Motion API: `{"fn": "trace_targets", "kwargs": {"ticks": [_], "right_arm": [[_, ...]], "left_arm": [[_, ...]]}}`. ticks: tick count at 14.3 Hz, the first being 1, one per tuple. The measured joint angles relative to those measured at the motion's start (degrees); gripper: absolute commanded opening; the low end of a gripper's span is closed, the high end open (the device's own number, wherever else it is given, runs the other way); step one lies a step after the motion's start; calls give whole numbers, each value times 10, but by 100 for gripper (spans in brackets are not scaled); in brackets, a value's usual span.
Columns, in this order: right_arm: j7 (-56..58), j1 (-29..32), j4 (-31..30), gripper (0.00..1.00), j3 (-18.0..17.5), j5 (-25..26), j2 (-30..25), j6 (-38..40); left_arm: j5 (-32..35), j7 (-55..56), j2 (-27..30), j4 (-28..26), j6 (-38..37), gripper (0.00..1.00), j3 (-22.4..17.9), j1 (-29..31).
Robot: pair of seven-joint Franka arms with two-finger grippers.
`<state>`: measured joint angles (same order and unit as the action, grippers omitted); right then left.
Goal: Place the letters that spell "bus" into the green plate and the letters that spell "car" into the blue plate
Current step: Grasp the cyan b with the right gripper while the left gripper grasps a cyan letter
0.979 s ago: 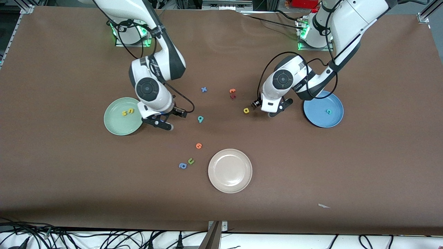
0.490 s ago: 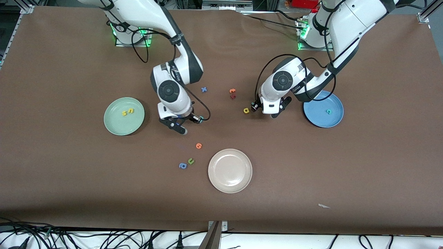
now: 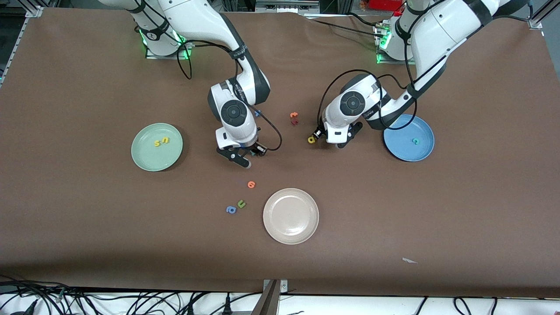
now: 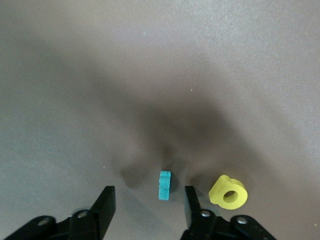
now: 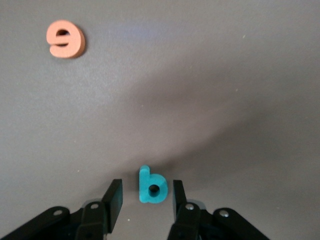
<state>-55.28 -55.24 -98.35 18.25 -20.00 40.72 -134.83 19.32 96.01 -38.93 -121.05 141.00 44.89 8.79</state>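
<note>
The right gripper (image 5: 143, 200) is straddling the teal b (image 5: 151, 186) on the table, jaws spread; closing comes next. The left gripper (image 4: 148, 205) is bracketing the teal r (image 4: 165, 184), jaws spread, the yellow a (image 4: 228, 191) at three o'clock.

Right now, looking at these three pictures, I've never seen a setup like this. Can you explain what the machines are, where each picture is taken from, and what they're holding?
Two white robot arms work at a brown table. The wide picture looks down from across the table. The two close-ups come from cameras on the arms' wrists.

Small foam letters and three plates lie on the table. The green plate holds a yellow s and a yellow u. The blue plate holds a teal c. There is also a cream plate.

The right gripper stands open astride a teal b. The left gripper stands open around a teal r, with a yellow a beside it. Neither grips anything yet.
</note>
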Motion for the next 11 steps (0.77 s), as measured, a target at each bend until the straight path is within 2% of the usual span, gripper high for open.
{"fn": "trace_targets", "kwargs": {"ticks": [4, 8, 11], "right_arm": [[-2, -3, 0, 47, 0, 0, 9, -6], [-3, -5, 2, 3, 0, 0, 13, -14], [-2, -5, 3, 2, 1, 0, 13, -14]], "left_arm": [[0, 3, -5, 5, 1, 50, -1, 0], [0, 17, -6, 6, 1, 50, -1, 0], [0, 30, -6, 6, 1, 50, -1, -1]]}}
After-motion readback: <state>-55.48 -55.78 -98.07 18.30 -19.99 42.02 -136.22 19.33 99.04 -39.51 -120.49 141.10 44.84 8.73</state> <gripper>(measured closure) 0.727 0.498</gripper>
